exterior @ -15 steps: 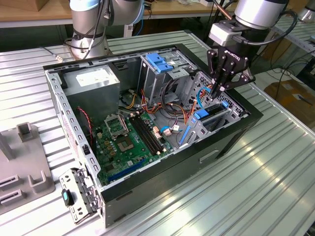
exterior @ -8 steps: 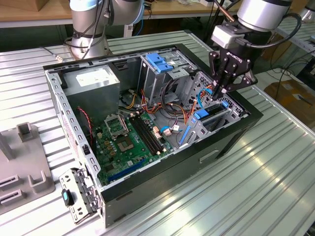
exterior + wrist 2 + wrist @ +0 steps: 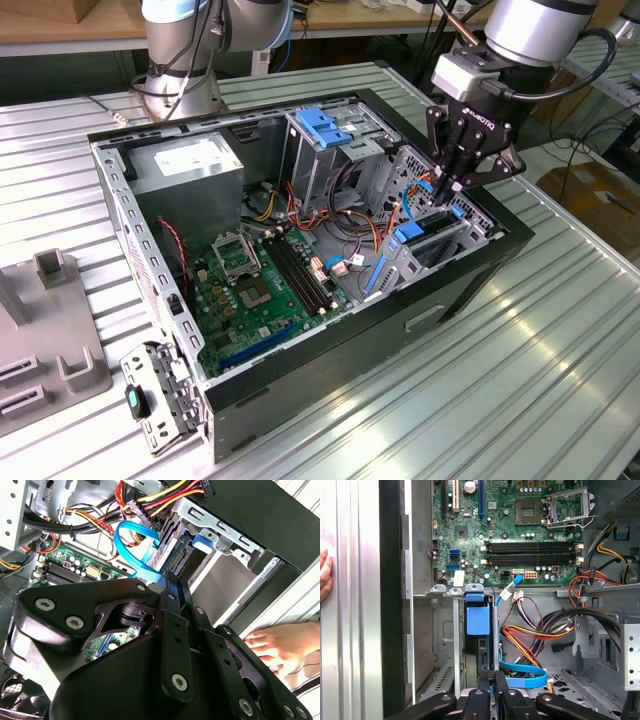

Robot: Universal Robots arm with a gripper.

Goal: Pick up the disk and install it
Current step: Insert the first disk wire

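Observation:
The disk (image 3: pixel 410 237) stands on edge in the metal drive bay at the case's corner on the exterior view's right, its bright blue frame showing at both ends. In the first wrist view the disk (image 3: pixel 478 620) runs down into the bay slot; in the second wrist view the disk (image 3: pixel 176 552) lies just beyond the fingers. My gripper (image 3: pixel 457 188) hangs straight over its upper end. The black fingers (image 3: pixel 170 600) are drawn together, the gripper (image 3: pixel 492 679) shut with its tips at the disk's edge, next to a looping blue data cable (image 3: pixel 522 677).
The open computer case (image 3: pixel 480 270) lies on a slatted metal table. Inside are the motherboard (image 3: pixel 260 290), a grey power supply (image 3: pixel 190 165), a drive cage with a blue bracket (image 3: pixel 325 125), and coloured cables (image 3: pixel 535 632). A person's hand (image 3: pixel 280 645) rests on the table beside the case.

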